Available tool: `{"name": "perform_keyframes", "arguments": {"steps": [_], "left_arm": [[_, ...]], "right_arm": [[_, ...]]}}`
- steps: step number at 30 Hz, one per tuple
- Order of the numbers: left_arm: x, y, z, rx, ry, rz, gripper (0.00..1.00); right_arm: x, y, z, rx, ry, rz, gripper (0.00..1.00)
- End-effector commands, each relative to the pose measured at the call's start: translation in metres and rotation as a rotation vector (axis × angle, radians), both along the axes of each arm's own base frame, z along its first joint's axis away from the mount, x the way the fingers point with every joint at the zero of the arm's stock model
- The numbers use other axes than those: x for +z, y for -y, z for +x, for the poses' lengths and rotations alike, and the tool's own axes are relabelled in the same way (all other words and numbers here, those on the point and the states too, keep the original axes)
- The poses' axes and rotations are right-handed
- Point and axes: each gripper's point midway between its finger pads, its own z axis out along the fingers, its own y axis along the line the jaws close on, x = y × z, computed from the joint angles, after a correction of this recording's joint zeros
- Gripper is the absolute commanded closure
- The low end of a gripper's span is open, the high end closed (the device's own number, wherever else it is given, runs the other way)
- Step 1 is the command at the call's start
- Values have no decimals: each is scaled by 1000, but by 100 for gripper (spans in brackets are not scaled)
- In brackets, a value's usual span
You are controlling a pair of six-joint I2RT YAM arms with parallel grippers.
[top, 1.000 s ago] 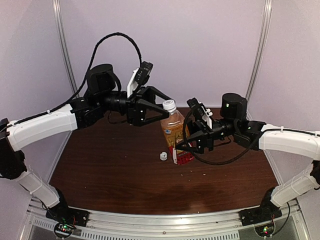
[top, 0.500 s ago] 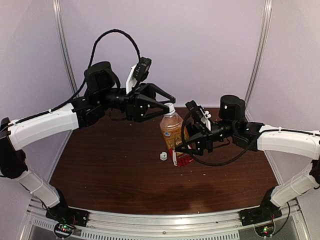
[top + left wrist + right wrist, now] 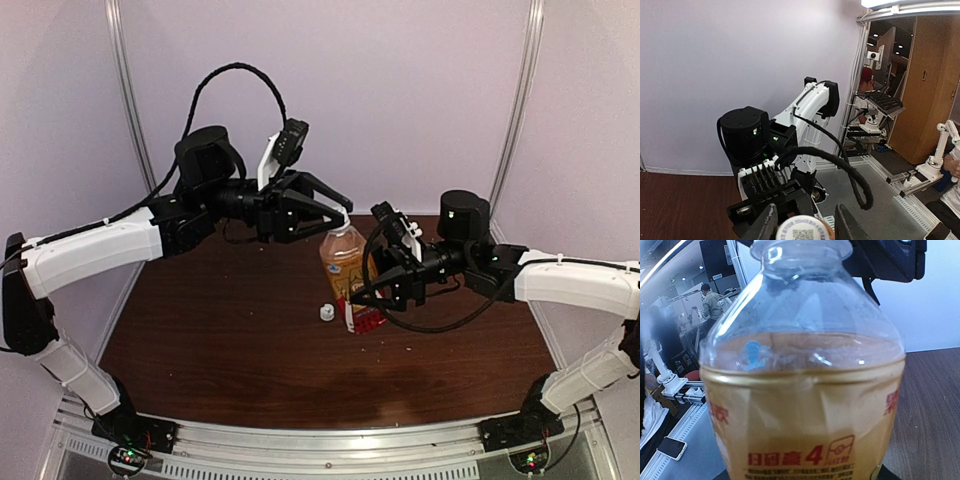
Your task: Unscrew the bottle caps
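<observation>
An amber bottle with a red label (image 3: 345, 265) is held above the brown table, and it fills the right wrist view (image 3: 805, 390). My right gripper (image 3: 368, 290) is shut on its lower body from the right. Its white cap (image 3: 344, 216) is on the neck. My left gripper (image 3: 338, 210) is open, with a jaw on either side of that cap. In the left wrist view the cap (image 3: 801, 231) sits between the fingers (image 3: 765, 224): the left one is close against it and the right one stands apart. A second, loose white cap (image 3: 326, 313) lies on the table left of the bottle.
The brown table (image 3: 220, 330) is enclosed by pale walls with metal corner posts (image 3: 125, 90). A black cable (image 3: 420, 322) loops below my right gripper, close to the bottle's base.
My left gripper has partly closed its jaws around the bottle's cap. The right gripper and bottle have hardly moved.
</observation>
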Motion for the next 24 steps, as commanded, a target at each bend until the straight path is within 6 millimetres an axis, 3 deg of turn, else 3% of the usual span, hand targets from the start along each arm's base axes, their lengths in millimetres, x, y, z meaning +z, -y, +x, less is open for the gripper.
{"name": "perform_keyframes", "arguments": {"steps": [1, 8, 11, 15, 20, 24], "left_arm": [[11, -1, -4, -22, 33, -35, 64], [3, -3, 3, 48, 10, -4, 83], [1, -1, 22, 176, -21, 32, 89], [-5, -3, 63, 453, -125, 91, 98], [-15, -13, 93, 788, -194, 182, 99], [-11, -17, 95, 856, -211, 172, 93]], "right_arm": [[3, 2, -2, 0, 18, 10, 65], [4, 3, 15, -120, 52, -24, 65], [2, 3, 31, -218, 70, -55, 65], [-2, 7, 57, -375, 85, -100, 65], [-7, 13, 78, -502, 100, -128, 65], [-9, 15, 82, -528, 103, -135, 65]]}}
